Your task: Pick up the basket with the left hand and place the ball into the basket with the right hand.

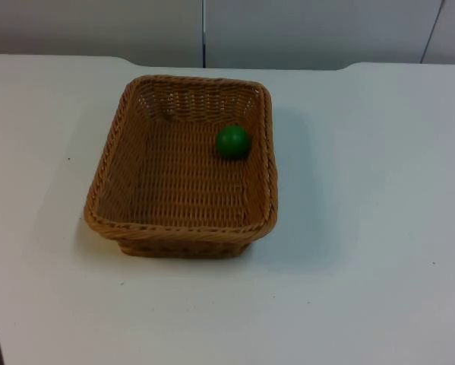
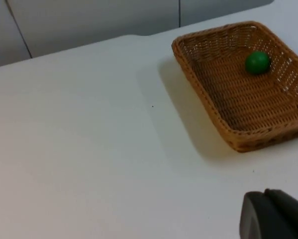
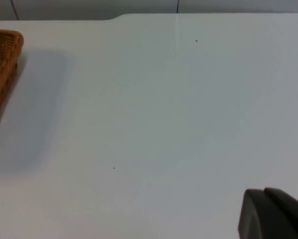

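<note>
I see the ball [image 1: 232, 142] already lying by the right wall of the basket [image 1: 105, 179], which rests mid-table, so I judge only retreat remains; either claw's fingers are shut on nothing.

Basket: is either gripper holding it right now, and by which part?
Nothing is held. The basket sits on the table with the green ball inside it, and no gripper touches its rim.
</note>
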